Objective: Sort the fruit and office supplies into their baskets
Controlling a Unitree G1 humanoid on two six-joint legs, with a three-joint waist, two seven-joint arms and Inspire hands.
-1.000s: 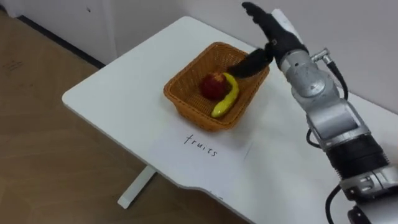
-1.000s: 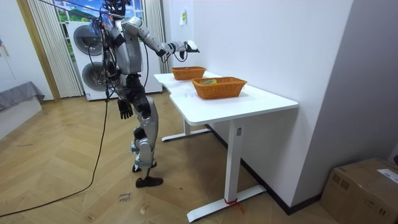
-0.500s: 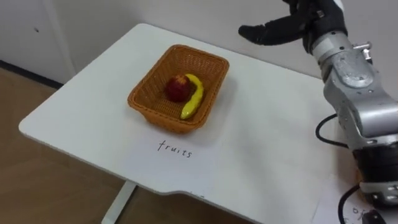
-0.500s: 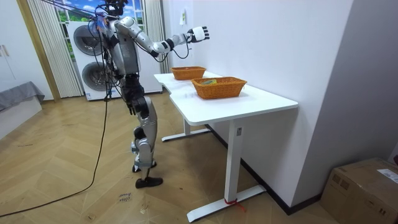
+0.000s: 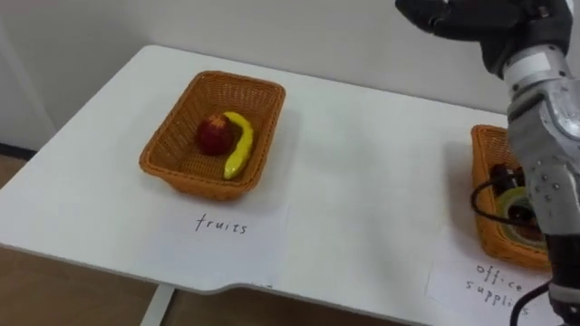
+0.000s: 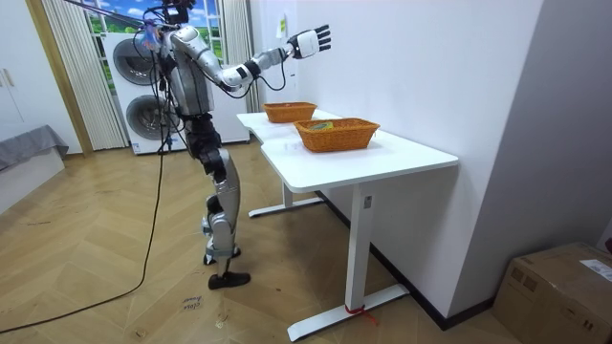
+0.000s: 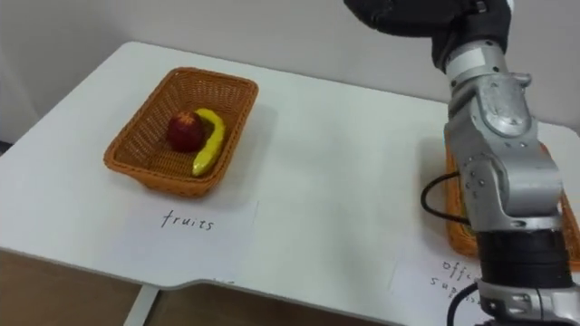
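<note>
A wicker fruit basket (image 5: 172, 152) on the white table (image 5: 362, 181) holds a red apple (image 5: 214, 134) and a yellow banana (image 5: 239, 145). At the table's right side the office supplies basket (image 5: 486, 149) stands partly hidden behind my right forearm, with a dark and yellowish item (image 5: 518, 205) inside. High above the table, near the wall, my right hand (image 5: 462, 16) is open and holds nothing. In the room view this right hand (image 6: 311, 40) is lifted to about shoulder height with its fingers spread, over the far basket (image 6: 289, 112).
A paper label (image 5: 222, 226) lies before the fruit basket, another label (image 5: 489, 276) before the office basket. The table's back edge meets the white wall. I stand at the table's long side; a washing machine (image 6: 134, 62) is behind me.
My right hand rose from just above the fruit basket to high above the table, staying open. The view swung right, bringing the office supplies basket into sight.
</note>
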